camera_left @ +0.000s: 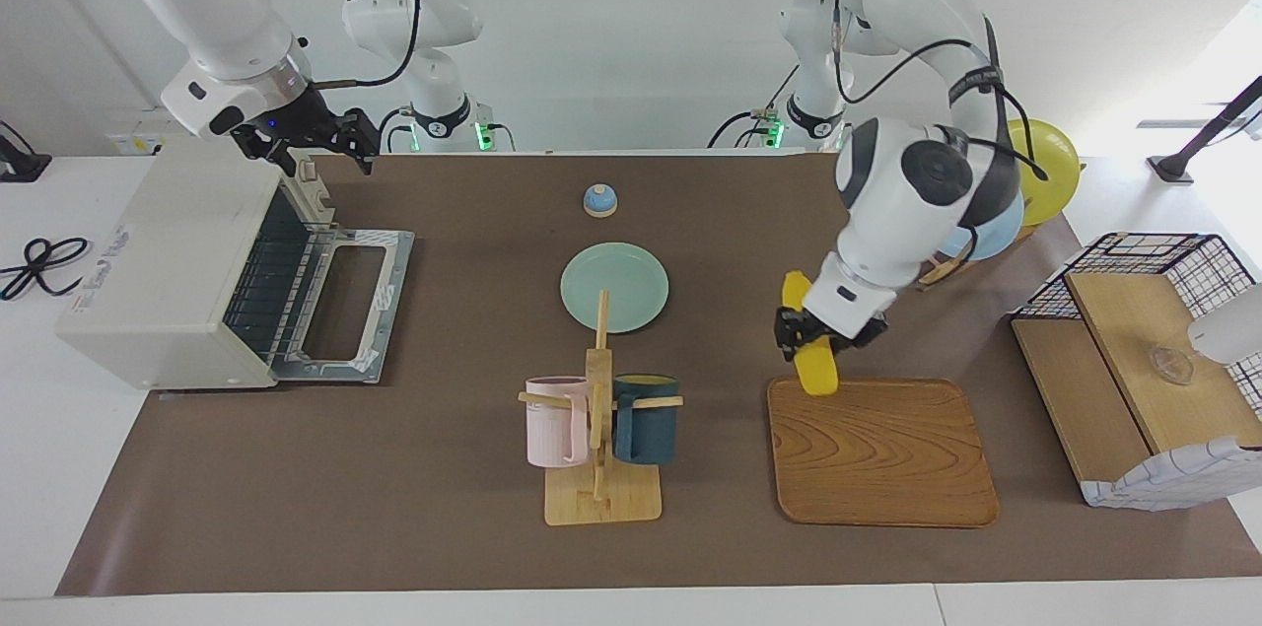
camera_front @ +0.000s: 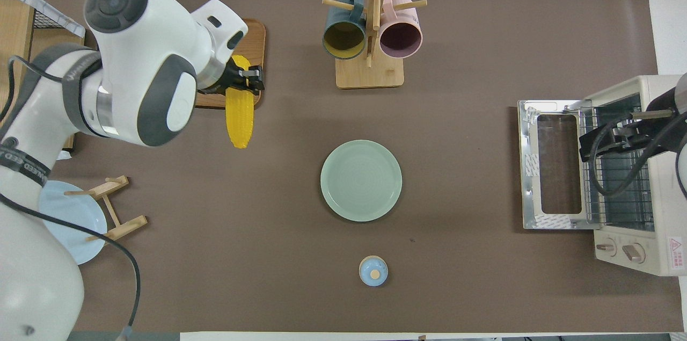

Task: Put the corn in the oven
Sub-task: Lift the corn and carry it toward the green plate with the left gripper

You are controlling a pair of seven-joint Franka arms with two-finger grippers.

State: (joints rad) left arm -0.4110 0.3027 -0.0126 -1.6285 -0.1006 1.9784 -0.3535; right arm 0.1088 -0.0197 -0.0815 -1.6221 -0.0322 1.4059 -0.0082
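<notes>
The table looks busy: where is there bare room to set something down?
Bare mat lies between the green plate and the oven door, and nearer the robots around the small bell. It is crowded at the wooden tray, where the left gripper holds the corn.

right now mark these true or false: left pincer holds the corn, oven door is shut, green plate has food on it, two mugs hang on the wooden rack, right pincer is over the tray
1. The left pincer holds the corn: true.
2. The oven door is shut: false, it lies dropped open.
3. The green plate has food on it: false, it is bare.
4. Two mugs hang on the wooden rack: true, the pink mug and the dark blue mug.
5. The right pincer is over the tray: false, it is at the oven's top front edge.
</notes>
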